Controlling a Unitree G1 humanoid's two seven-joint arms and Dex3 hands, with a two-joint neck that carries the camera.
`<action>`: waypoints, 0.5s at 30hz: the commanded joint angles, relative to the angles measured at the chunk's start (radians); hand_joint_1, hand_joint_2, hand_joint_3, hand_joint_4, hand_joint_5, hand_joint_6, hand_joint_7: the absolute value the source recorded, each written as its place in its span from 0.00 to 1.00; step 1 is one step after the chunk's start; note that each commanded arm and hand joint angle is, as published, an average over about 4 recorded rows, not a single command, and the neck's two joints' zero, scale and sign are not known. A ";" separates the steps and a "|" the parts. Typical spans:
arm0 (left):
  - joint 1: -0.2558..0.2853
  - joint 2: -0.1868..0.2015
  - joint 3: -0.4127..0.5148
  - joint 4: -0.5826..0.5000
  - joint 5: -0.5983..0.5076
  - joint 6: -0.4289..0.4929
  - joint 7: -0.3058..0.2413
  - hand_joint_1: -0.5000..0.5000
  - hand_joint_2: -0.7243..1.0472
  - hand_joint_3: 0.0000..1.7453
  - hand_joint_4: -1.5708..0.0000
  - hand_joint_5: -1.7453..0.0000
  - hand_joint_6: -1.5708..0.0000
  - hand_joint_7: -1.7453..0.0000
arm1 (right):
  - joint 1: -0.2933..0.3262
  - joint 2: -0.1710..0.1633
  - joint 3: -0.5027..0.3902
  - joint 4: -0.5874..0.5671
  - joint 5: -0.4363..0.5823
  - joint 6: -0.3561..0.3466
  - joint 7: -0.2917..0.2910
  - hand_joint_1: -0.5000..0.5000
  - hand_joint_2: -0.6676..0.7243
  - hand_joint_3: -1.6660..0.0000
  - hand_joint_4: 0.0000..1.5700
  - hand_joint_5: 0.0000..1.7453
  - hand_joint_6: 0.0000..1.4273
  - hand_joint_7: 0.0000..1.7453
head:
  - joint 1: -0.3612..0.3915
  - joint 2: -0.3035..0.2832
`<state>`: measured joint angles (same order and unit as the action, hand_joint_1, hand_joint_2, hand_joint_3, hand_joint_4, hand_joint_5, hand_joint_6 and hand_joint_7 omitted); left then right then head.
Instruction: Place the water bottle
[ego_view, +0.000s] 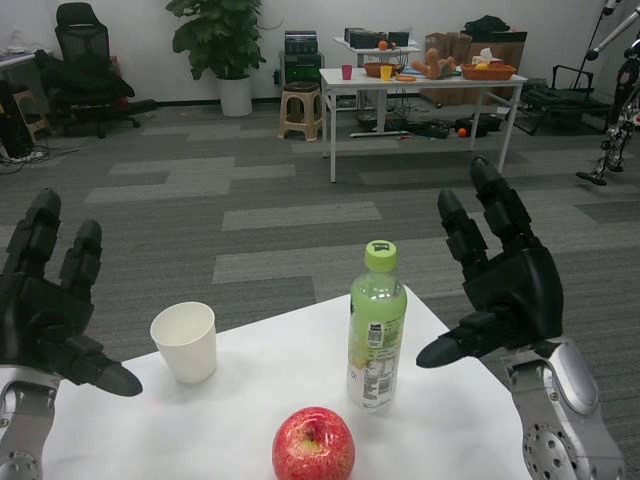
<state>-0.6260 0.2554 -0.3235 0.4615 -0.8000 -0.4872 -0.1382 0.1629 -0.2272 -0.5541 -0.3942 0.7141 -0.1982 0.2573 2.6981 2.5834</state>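
Right hand (503, 285): fingers spread and raised, thumb pointing toward the bottle, nothing held. It hangs just right of the bottle, apart from it; its silver forearm is cut off by the bottom edge.

Left hand (45, 305): fingers apart and upright, thumb jutting toward the bottle, nothing held. It hangs well left of the bottle, beyond the cup; the outer side of the hand and most of the forearm run out of the picture.

Bottle (377, 325): the task's thing. Upright on the table (240, 400), pale green liquid, lime cap, printed label too small to read. It stands between the two hands, nearer the right one.

Cup (185, 341): white paper, upright, mouth open, left of the bottle and well apart from it; its white inside is visible.

Apple (313, 444): red, in front of the bottle and slightly left, close to it but apart; its lower edge is cut off by the frame.

Table: white, under the bottle; only the far corner area shows.

Far table (420, 80): white, well behind the bottle across the carpet, carrying baskets and small things too distant to tell apart.
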 joint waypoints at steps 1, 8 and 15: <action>-0.021 0.009 0.003 0.008 0.004 0.001 -0.004 0.00 0.10 0.05 1.00 1.00 1.00 1.00 | -0.014 0.006 -0.003 -0.017 -0.005 0.013 0.002 0.04 0.50 1.00 0.00 0.00 0.00 0.04 | 0.001 0.001; -0.021 0.008 0.003 0.008 0.004 0.001 -0.004 0.00 0.10 0.05 1.00 1.00 1.00 1.00 | -0.018 0.006 -0.003 -0.022 -0.008 0.016 0.002 0.04 0.50 1.00 0.00 0.00 0.00 0.04 | -0.005 0.003; -0.021 0.008 0.003 0.006 0.004 -0.001 -0.006 0.00 0.10 0.05 1.00 1.00 1.00 1.00 | -0.017 0.006 -0.006 -0.028 -0.010 0.017 0.002 0.04 0.50 1.00 0.00 0.00 0.00 0.04 | -0.009 0.010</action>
<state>-0.6283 0.2555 -0.3236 0.4635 -0.8000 -0.4872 -0.1384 0.1556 -0.2272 -0.5534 -0.4065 0.7068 -0.1913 0.2574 2.6900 2.5924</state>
